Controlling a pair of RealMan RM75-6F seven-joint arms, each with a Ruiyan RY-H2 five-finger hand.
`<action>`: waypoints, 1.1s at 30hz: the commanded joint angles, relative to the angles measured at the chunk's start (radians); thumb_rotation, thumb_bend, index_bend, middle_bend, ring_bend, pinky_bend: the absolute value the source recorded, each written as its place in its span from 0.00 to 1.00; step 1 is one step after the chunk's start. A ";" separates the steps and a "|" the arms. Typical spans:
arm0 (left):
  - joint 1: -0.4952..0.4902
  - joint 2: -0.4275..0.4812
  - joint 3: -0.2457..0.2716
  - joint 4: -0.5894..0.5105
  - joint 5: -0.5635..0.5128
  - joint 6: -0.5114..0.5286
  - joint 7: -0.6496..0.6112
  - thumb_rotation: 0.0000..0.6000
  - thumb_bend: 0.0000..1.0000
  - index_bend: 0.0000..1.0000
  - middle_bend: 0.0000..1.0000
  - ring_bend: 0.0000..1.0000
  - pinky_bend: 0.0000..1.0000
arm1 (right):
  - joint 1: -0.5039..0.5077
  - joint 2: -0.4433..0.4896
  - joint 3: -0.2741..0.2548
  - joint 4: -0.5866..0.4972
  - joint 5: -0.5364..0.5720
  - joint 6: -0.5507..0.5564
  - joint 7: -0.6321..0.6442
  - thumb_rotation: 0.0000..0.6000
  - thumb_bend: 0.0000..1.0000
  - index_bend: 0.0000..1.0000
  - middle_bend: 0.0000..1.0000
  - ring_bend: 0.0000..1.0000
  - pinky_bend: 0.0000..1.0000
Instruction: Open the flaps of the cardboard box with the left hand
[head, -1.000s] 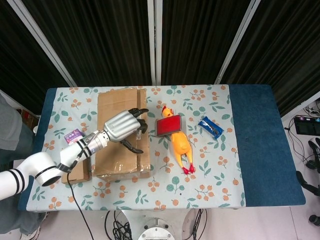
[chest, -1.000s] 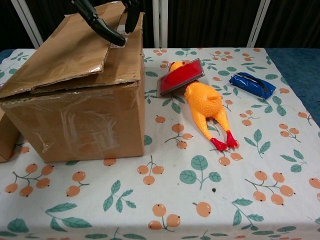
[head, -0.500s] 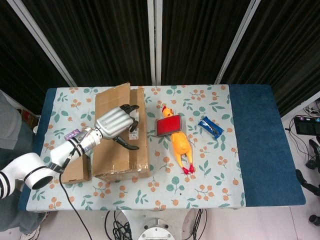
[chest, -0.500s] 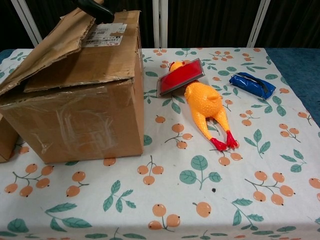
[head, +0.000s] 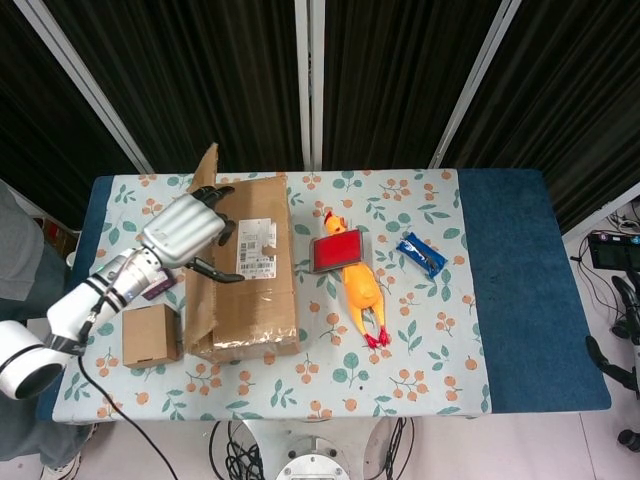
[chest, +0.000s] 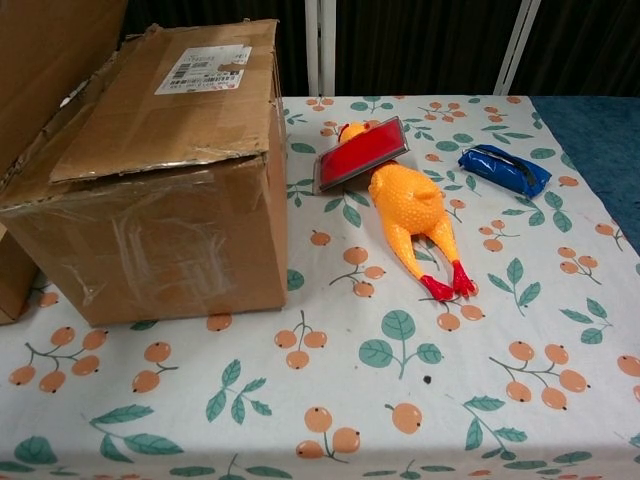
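Note:
The cardboard box (head: 255, 300) stands on the left part of the table. Its left flap (head: 203, 185) is upright, seen edge-on from the head view and at the top left corner as the flap (chest: 50, 60) in the chest view. The right flap (head: 265, 250) lies flat with a white label (chest: 205, 68) on it. My left hand (head: 185, 228) is at the raised flap, its dark fingers spread and reaching over the top edge onto the inner face. It pinches nothing. The chest view does not show the hand. My right hand is at the far right edge of the head view.
A small cardboard box (head: 150, 333) sits left of the big one, with a purple item (head: 157, 290) behind it. To the right lie a yellow rubber chicken (head: 360, 288), a red flat block (head: 336, 250) and a blue packet (head: 421, 254). A blue cloth (head: 520, 280) covers the right end.
My left hand has swept left, taking the left flap from nearly flat to upright. The labelled right flap beneath is now uncovered. The hand has left the chest view.

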 joint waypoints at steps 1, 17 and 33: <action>0.060 0.061 0.008 -0.033 -0.013 0.060 0.003 0.21 0.05 0.55 0.55 0.09 0.18 | 0.006 0.000 0.000 -0.009 -0.006 -0.005 -0.009 1.00 0.22 0.00 0.00 0.00 0.00; 0.419 0.091 0.058 0.050 0.079 0.431 -0.403 0.14 0.03 0.49 0.44 0.11 0.18 | 0.032 -0.003 -0.013 -0.087 -0.068 -0.016 -0.117 1.00 0.21 0.00 0.00 0.00 0.00; 0.479 -0.127 0.129 0.185 0.271 0.462 -0.448 0.63 0.06 0.14 0.25 0.13 0.18 | 0.071 0.071 0.036 -0.249 -0.106 0.001 -0.232 1.00 0.21 0.00 0.00 0.00 0.00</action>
